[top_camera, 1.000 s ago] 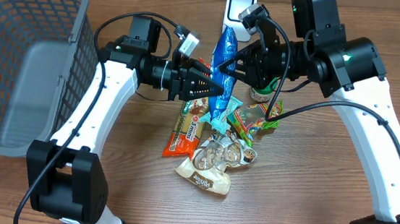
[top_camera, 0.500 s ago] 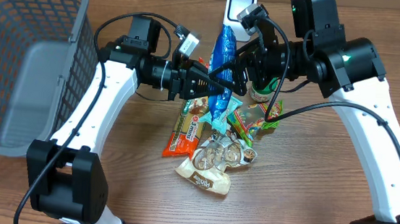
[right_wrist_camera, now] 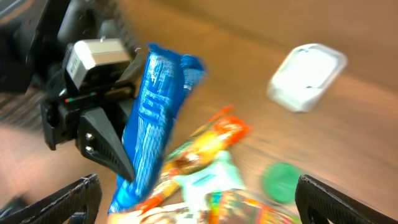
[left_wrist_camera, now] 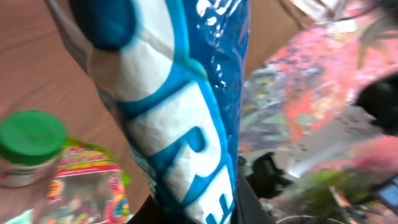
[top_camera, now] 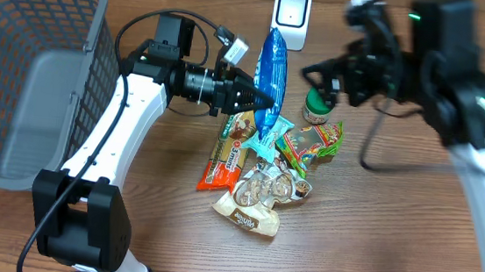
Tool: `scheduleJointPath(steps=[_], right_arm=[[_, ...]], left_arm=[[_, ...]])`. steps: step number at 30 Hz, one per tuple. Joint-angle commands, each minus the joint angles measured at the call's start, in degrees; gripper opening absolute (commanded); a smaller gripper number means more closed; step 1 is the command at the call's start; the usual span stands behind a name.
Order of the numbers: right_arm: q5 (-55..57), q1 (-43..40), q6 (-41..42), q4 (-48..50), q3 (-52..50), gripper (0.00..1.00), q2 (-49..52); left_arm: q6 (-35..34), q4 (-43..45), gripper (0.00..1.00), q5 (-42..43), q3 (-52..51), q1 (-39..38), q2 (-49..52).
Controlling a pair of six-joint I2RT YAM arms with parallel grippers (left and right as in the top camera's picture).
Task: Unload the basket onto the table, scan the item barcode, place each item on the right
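Observation:
The item is a blue and white snack packet (top_camera: pixel 271 64), standing upright above the pile just below the white scanner (top_camera: pixel 290 19). My left gripper (top_camera: pixel 259 98) is shut on the packet's lower part. In the left wrist view the packet (left_wrist_camera: pixel 180 112) fills the frame, rising from between the black fingers (left_wrist_camera: pixel 261 186). My right gripper (top_camera: pixel 319 83) hangs open to the packet's right, apart from it. In the right wrist view its fingertips (right_wrist_camera: pixel 74 199) stand wide at the bottom corners, with the packet (right_wrist_camera: pixel 152 118) and the scanner (right_wrist_camera: pixel 308 74) ahead. I cannot make out a barcode.
A grey mesh basket (top_camera: pixel 28 73) fills the left side. Under the packet lies a snack pile: an orange bar (top_camera: pixel 227 157), a colourful packet (top_camera: pixel 308 142), a beige pouch (top_camera: pixel 254 203). A green-lidded jar (top_camera: pixel 318 107) stands by the pile.
My right gripper let go of the blue packet, opened wide and drew back to the right. The left gripper closed on the packet and now holds it alone.

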Motion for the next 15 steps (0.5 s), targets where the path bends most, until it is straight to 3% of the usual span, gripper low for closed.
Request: scheduleJointPath(steps=[1, 7, 15], right_arm=[[17.2, -0.8, 4.5, -1.1, 0.6, 1.00, -7.6], [23.6, -0.8, 6.3, -3.1, 0.5, 1.00, -14.2], [23.6, -0.8, 7.4, -6.6, 0.5, 1.00, -14.8]], left_arm=[[-9.7, 4.6, 0.04, -7.4, -0.2, 0.1, -0.6], [-19.4, 14.0, 0.04, -21.6, -0.2, -0.5, -0.6], [-24.2, 23.5, 0.04, -42.6, 0.4, -5.6, -0.6]])
